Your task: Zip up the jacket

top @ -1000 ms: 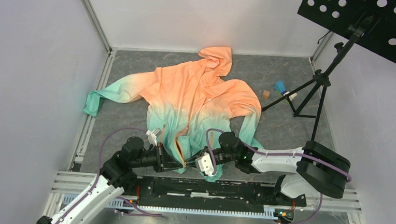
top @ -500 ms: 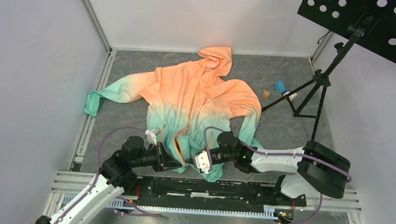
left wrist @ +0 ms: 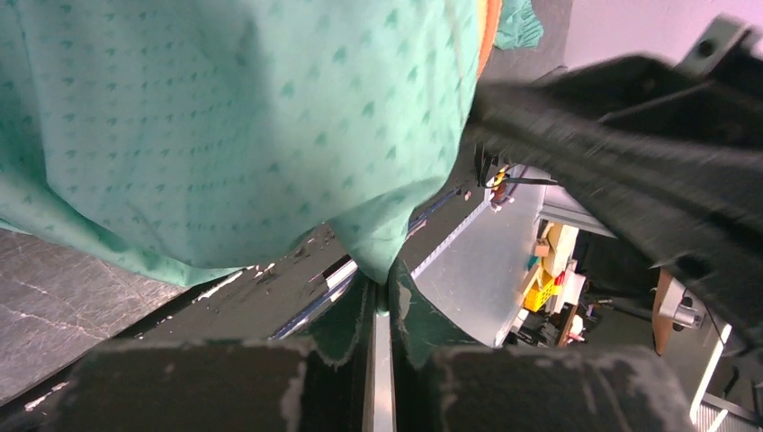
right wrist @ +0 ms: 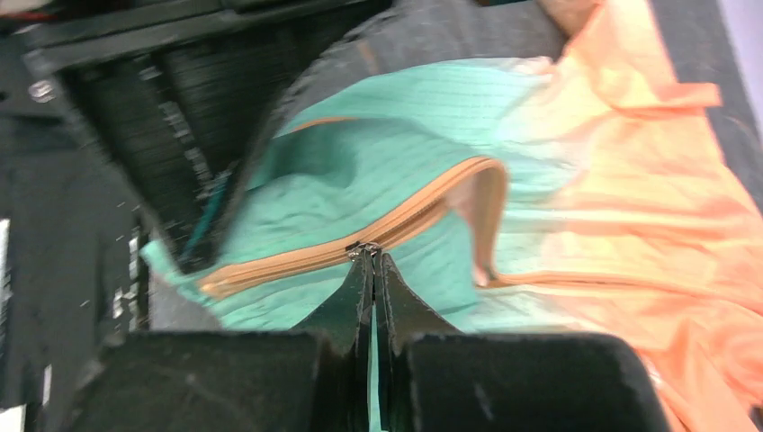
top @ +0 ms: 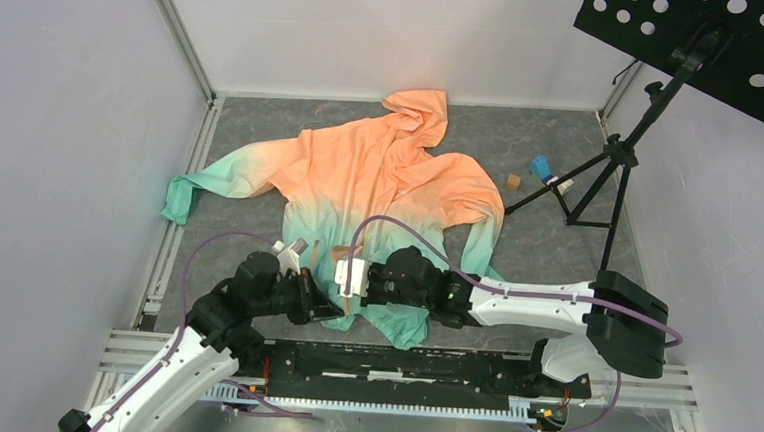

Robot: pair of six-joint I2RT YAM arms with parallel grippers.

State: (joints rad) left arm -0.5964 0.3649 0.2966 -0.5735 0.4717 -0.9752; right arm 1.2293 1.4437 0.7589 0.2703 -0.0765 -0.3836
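The jacket (top: 380, 176) lies flat on the grey floor, hood at the far end, orange fading to mint green at the hem. My left gripper (top: 335, 311) is shut on the green hem (left wrist: 387, 243) beside the bottom of the front zipper. My right gripper (top: 347, 276) is shut on the metal zipper pull (right wrist: 364, 247) on the orange zipper track (right wrist: 360, 238), a little above the hem. The zipper below the pull looks joined; above it the two sides part.
A black tripod (top: 601, 179) with a perforated black plate (top: 709, 46) stands at the right. A small blue object (top: 540, 168) and a tan block (top: 512, 182) lie near its feet. The metal rail (top: 389, 362) runs along the near edge.
My right gripper has moved left and away from the rail along the zipper, from beside the hem to a little up the jacket. The left gripper stays on the hem.
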